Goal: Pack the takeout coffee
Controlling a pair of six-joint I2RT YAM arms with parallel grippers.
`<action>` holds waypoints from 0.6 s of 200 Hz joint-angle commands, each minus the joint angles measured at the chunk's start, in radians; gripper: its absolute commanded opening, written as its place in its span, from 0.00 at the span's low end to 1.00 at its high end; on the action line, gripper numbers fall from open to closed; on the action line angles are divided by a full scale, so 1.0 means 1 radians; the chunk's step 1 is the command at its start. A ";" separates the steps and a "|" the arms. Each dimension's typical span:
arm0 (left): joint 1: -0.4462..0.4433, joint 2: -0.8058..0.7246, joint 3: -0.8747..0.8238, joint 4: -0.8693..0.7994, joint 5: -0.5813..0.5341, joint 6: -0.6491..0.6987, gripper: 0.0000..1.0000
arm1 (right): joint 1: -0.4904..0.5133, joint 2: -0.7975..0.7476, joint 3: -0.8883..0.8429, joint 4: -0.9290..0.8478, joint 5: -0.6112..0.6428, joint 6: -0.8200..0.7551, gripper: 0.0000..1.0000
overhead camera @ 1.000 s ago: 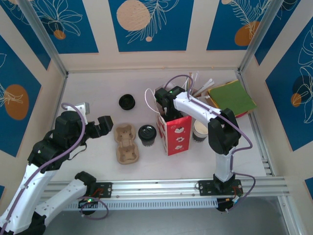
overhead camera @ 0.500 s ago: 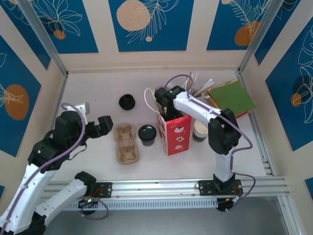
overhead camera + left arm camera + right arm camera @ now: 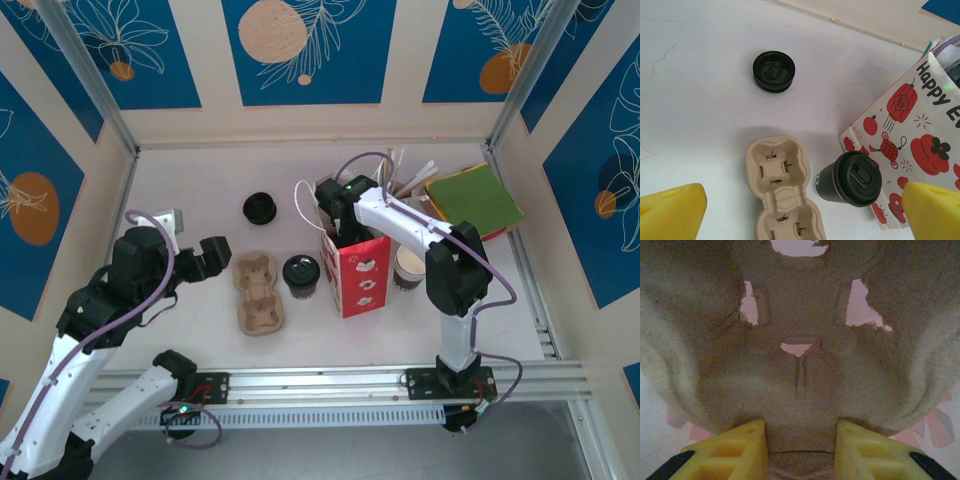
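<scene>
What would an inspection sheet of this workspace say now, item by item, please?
Surface: white table, no spills seen.
Job's things: takeout coffee, lidded, upright, between pulp carrier and paper bag, outside it.
Clutter: loose black lid; lidless cup; green pad.
Claws: left claw open, empty; right claw shut on second carrier at the bag mouth.
Cables: purple cable arches over the bag.
Surroundings: blue patterned walls.

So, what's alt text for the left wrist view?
A black-lidded takeout coffee stands on a white table beside a red-printed paper bag, with a pulp cup carrier and a loose black lid nearby; yellow fingertips frame the bottom corners.
</scene>
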 commanded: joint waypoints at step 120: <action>0.008 -0.014 -0.010 -0.012 -0.014 -0.011 1.00 | 0.007 -0.017 -0.008 -0.023 -0.019 0.021 0.35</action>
